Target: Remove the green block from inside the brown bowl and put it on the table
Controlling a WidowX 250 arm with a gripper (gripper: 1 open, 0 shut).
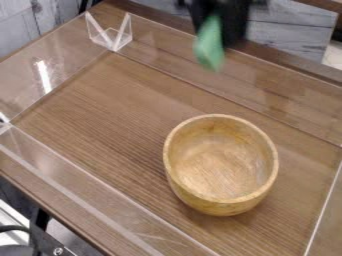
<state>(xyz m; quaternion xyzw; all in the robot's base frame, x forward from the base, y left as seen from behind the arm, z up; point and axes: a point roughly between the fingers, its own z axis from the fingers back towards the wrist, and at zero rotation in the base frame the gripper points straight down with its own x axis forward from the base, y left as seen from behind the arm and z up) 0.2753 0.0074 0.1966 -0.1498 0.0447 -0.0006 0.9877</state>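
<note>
One green block (210, 46), seemingly gripped, hangs above the table (107, 110).

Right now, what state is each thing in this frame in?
Green block: lifted clear of the bowl, hanging tilted in the air, blurred.
Gripper: fingers shut on the green block, at the top edge.
Brown bowl: upright on the table, empty.
Table: block not on it yet.

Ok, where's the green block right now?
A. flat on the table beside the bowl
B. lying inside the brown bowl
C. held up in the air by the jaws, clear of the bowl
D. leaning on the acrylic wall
C: the green block hangs from the gripper near the top of the frame, and the brown bowl below is empty.
</note>
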